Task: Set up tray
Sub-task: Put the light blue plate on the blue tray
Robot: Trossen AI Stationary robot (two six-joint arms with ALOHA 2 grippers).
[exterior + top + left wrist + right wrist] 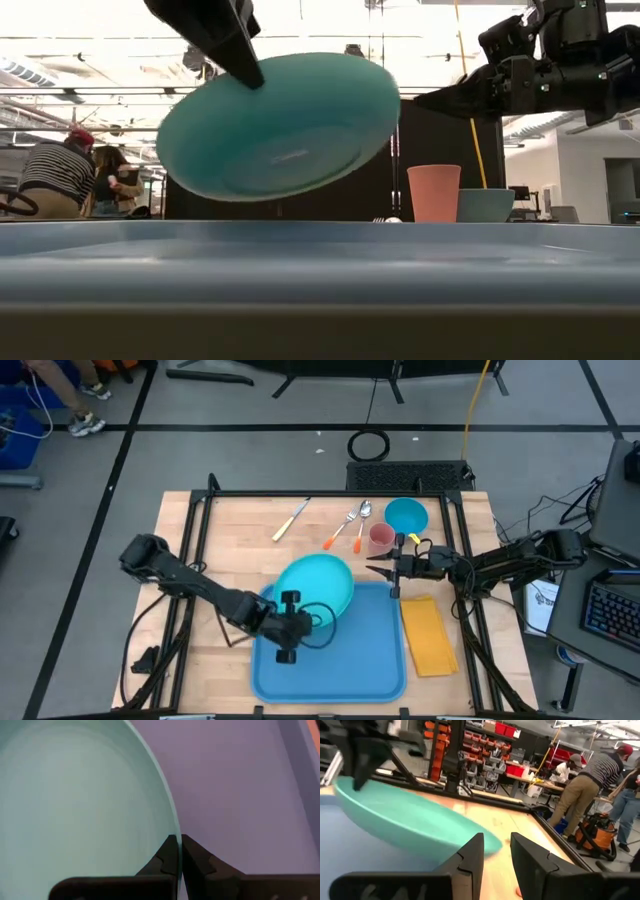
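The large blue tray point(352, 660) lies flat on the near middle of the table; its rim point(320, 255) fills the bottom of the low view. A round turquoise plate point(318, 582) hangs tilted over the tray's far left corner, lifted clear point(280, 125). My left gripper point(298, 614) is shut on the plate's near rim. My right gripper point(380, 568) hovers level just right of the plate, open, with the plate's edge ahead of its fingers point(496, 852) and touching nothing. My left gripper pinches the plate's rim point(173, 832) between its two fingers point(197, 861), one on the plate's upper face and one beneath. It comes from the left side of the table. The plate is lifted clear above the tray point(235, 785), tilted, its near edge higher.
A pink cup point(381, 539) and a teal bowl point(406, 515) stand at the far right. A fork and spoon point(358, 518) and a knife point(291, 519) lie farther back. A yellow-orange napkin point(431, 634) lies right of the tray. People stand in the room beyond point(590, 785).
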